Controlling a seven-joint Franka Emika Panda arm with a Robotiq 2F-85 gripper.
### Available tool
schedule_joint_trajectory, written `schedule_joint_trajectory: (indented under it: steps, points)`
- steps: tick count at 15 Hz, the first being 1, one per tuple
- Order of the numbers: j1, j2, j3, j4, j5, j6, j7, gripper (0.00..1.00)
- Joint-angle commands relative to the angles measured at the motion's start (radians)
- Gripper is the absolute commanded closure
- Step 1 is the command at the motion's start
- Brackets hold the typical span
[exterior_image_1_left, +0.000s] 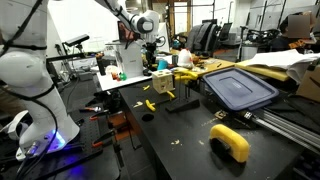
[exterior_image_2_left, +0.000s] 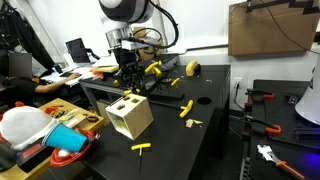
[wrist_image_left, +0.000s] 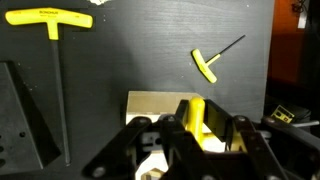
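Wrist view: gripper (wrist_image_left: 207, 128) closed narrow on a yellow piece (wrist_image_left: 196, 112), just above the wooden box (wrist_image_left: 155, 102). Stands on end between the fingers, long side running straight from the gripper toward the box top. Hard to see in the exterior views, hidden by the fingers.

Holes cut in the box walls, seen in an exterior view; too dark to tell what lies inside. Sits close to the edge of the black table (exterior_image_2_left: 215, 125).

Loose on the table past the box: a big yellow T-handle key (wrist_image_left: 48, 20) and a small yellow T-handle key (wrist_image_left: 205, 65), lying flat, well apart. Lots of bare black top between them. Farther off, a blue lid (exterior_image_1_left: 240, 88).
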Motion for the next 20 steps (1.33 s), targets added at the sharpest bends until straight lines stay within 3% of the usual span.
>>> schedule_joint_trajectory:
  steps: [1,13,14,20]
  points:
    - [0.003,0.042,-0.011,0.051,0.009,-0.009,-0.021,0.94]
    - [0.037,0.082,-0.031,0.09,-0.046,0.017,0.009,0.94]
    - [0.028,0.081,-0.021,0.076,-0.02,0.007,-0.001,0.77]
    - [0.029,0.081,-0.025,0.078,-0.034,0.008,-0.001,0.77]
